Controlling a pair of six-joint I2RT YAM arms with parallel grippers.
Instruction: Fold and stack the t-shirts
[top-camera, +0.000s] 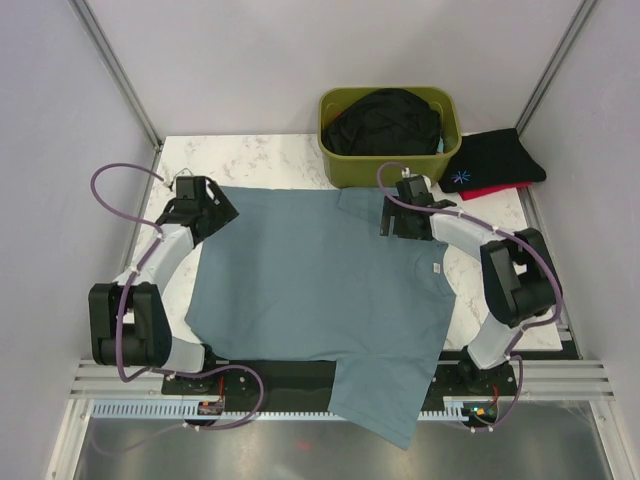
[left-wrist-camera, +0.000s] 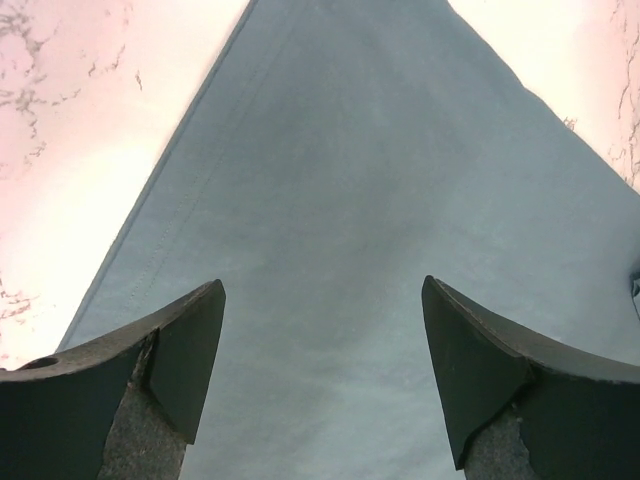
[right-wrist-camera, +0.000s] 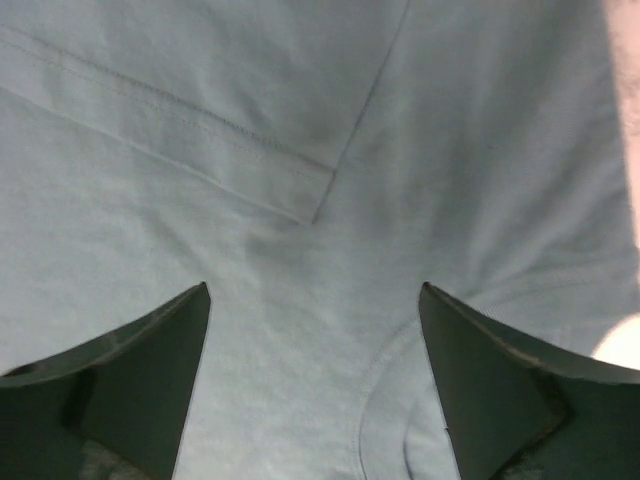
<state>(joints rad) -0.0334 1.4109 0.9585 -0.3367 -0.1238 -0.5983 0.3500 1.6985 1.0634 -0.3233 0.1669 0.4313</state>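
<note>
Step in hand, by my read: folding the large plain dusty teal-blue cotton tee (top-camera: 320, 290). It lies spread flat on the white marbled table top (top-camera: 260, 160), w/ its near end hanging off the front edge btwn the arm bases, and one sleeve looks already turned in near the collar, its stitched hem showing in the right wrist view. Left gripper (top-camera: 207, 205) sits over the tee's far-left corner, jaws spread wide, nothing in them; its wrist view shows only cloth btwn the fingers and bare table either side. Right gripper (top-camera: 408, 212) is over the far-right shoulder by the collar, jaws likewise parted and empty; can't tell if either set of tips touches the fabric. Both arms reach fwd, elbows out to the sides, wrists pitched down. Next move prob. needs both to drop, pinch the far edge together and carry it toward the near side evenly so the cloth doesn't skew. Folded black tee w/ small blue print (top-camera: 495, 160) lies on a red tee (top-camera: 490, 192) at far right, just beside the olive-green plastic bin (top-camera: 340, 165), which holds more black cotton tees (top-camera: 385, 120).
</note>
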